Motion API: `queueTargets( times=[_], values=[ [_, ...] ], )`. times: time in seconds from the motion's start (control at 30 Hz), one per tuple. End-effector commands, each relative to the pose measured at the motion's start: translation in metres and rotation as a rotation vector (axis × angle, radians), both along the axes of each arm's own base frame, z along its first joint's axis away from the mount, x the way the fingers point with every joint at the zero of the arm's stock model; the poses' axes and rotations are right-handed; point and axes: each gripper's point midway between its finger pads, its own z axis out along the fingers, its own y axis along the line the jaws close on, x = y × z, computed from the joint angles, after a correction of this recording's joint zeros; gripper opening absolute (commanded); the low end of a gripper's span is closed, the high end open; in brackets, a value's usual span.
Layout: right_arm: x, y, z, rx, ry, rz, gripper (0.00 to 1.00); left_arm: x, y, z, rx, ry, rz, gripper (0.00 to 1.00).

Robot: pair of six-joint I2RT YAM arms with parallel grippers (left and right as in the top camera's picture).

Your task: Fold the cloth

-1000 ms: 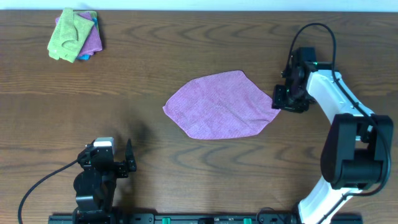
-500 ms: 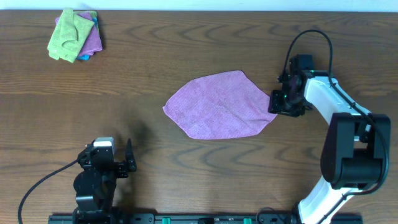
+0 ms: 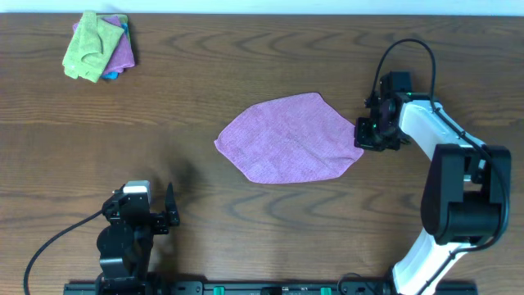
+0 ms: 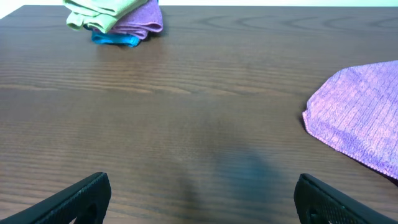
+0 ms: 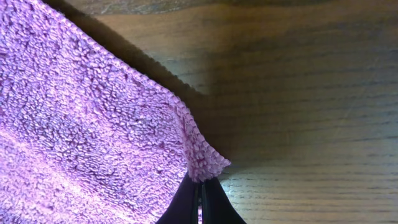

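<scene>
The purple cloth (image 3: 288,138) lies spread flat in the middle of the table, one corner pointing right. My right gripper (image 3: 365,133) is shut on that right corner, and the wrist view shows the cloth (image 5: 93,124) pinched and lifted slightly between the closed fingers (image 5: 200,190). My left gripper (image 3: 168,209) is open and empty near the front left edge, well left of the cloth. The left wrist view shows the cloth's left edge (image 4: 360,118) at far right. No white tag shows.
A stack of folded cloths, lime-green on top (image 3: 90,45) with pinkish-purple (image 3: 121,51) and blue under it, sits at the back left corner; it also shows in the left wrist view (image 4: 118,18). The bare wooden table (image 3: 246,229) surrounds the cloth.
My right gripper moved a little left toward the cloth's right corner and is now closed on it. The left arm has not moved.
</scene>
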Motion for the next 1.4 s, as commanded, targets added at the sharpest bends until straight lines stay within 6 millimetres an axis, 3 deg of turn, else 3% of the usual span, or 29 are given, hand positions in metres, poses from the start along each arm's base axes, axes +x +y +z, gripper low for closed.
queueTargets(
  times=[0.0, 0.07, 0.23, 0.47, 0.57, 0.63, 0.73, 0.77, 0.8, 0.83, 0.87, 0.93, 1.1, 1.2, 1.37],
  values=[
    [0.011, 0.01, 0.006, 0.054, -0.009, 0.015, 0.01, 0.0, 0.0, -0.008, -0.008, 0.015, 0.007, 0.96],
    [0.03, 0.011, 0.031, 0.058, -0.065, 0.018, 0.01, 0.0, 0.0, -0.008, -0.008, 0.015, 0.007, 0.95],
    [0.079, 0.001, 0.116, -0.005, -0.245, 0.012, 0.01, 0.0, 0.0, -0.008, -0.008, 0.015, 0.007, 0.96],
    [0.124, -0.011, 0.252, -0.124, -0.527, 0.034, 0.01, 0.0, 0.0, -0.008, -0.008, 0.015, 0.007, 0.95],
    [0.126, 0.01, 0.297, -0.108, -0.62, 0.083, 0.01, 0.0, 0.0, -0.008, -0.007, 0.015, 0.006, 0.95],
    [0.12, 0.046, 0.313, -0.045, -0.647, 0.166, 0.01, 0.0, 0.0, -0.008, -0.008, 0.015, 0.007, 0.95],
    [0.093, 0.124, 0.31, 0.084, -0.605, 0.339, 0.01, 0.0, 0.0, -0.008, -0.008, 0.015, 0.007, 0.96],
    [0.076, 0.16, 0.302, 0.158, -0.56, 0.424, 0.01, 0.0, 0.0, -0.008, -0.008, 0.015, 0.007, 0.96],
    [0.047, 0.209, 0.291, 0.258, -0.495, 0.56, 0.11, 0.0, 0.0, -0.008, -0.008, 0.015, 0.007, 0.95],
    [0.021, 0.244, 0.279, 0.291, -0.451, 0.701, 0.49, 0.0, 0.0, -0.008, -0.008, 0.015, 0.007, 0.95],
    [0.01, 0.259, 0.27, 0.255, -0.44, 0.777, 0.8, 0.0, 0.0, -0.008, -0.008, 0.015, 0.007, 0.95],
    [0.006, 0.266, 0.26, 0.137, -0.446, 0.815, 0.99, 0.0, 0.0, -0.008, -0.008, 0.015, 0.007, 0.96],
    [0.022, 0.252, 0.258, -0.022, -0.49, 0.784, 0.99, 0.0, 0.0, -0.008, -0.008, 0.015, 0.007, 0.95],
    [0.035, 0.23, 0.243, -0.048, -0.451, 0.734, 0.99, 0.0, 0.0, -0.008, -0.008, 0.015, 0.007, 0.96],
    [0.055, 0.171, 0.182, -0.091, -0.278, 0.609, 0.96, 0.0, 0.0, -0.008, -0.008, 0.015, 0.007, 0.95]
  ],
)
